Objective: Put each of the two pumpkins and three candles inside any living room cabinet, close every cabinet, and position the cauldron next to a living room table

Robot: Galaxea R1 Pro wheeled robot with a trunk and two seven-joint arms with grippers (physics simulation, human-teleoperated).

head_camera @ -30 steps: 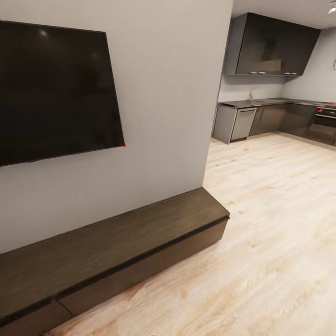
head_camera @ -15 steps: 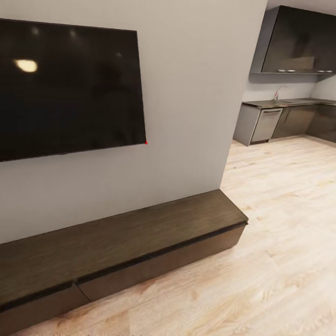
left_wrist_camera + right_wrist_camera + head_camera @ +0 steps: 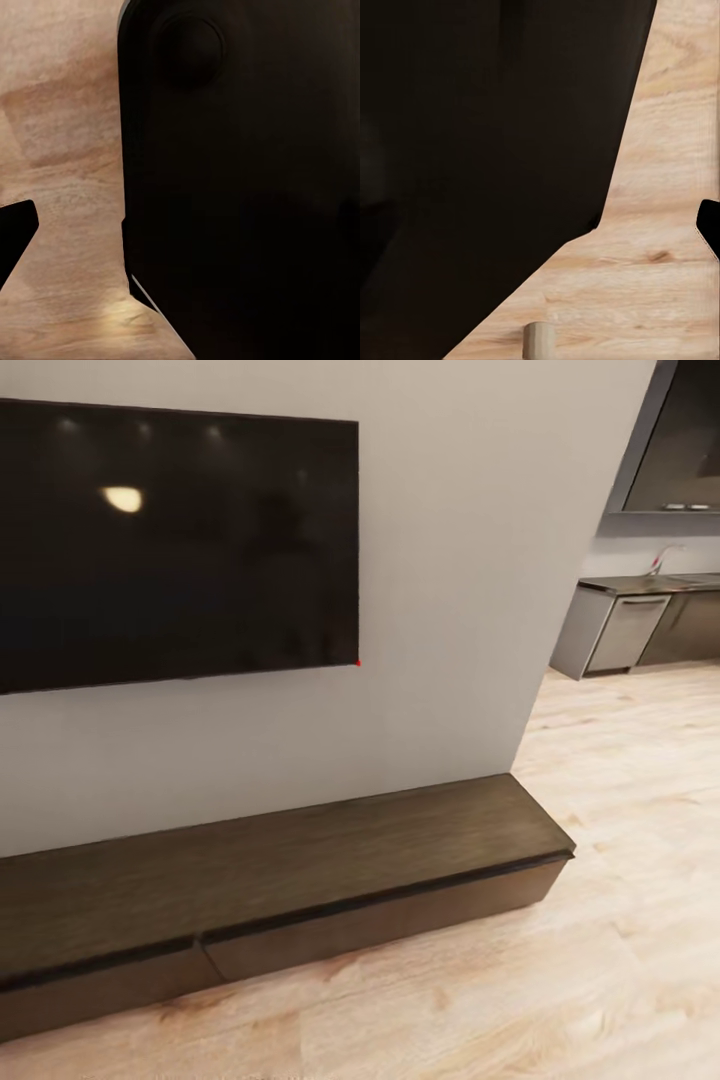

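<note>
The cabinet (image 3: 290, 880), long, low and dark brown, runs along the grey wall in the head view, and its plain front panels sit flush and shut. In the left wrist view my left gripper (image 3: 180, 240) points at the wooden floor, one dark fingertip (image 3: 15, 232) at the picture's edge and nothing in the gap. My right gripper (image 3: 540, 225) likewise shows one fingertip (image 3: 709, 225) at the edge. A small pale beige cylinder (image 3: 538, 342), possibly a candle, stands on the floor in the right wrist view. The pumpkins, cauldron and table are out of view.
A large black TV (image 3: 170, 540) hangs on the wall above the cabinet. Light wooden floor (image 3: 600, 960) spreads in front and to the right. A kitchen with a grey counter (image 3: 640, 620) lies beyond the wall's right end. The robot's black body (image 3: 247, 180) looms in both wrist views.
The head camera has turned left: the TV, wall and cabinet sit further right in the picture, and most of the kitchen has slid out at the right edge.
</note>
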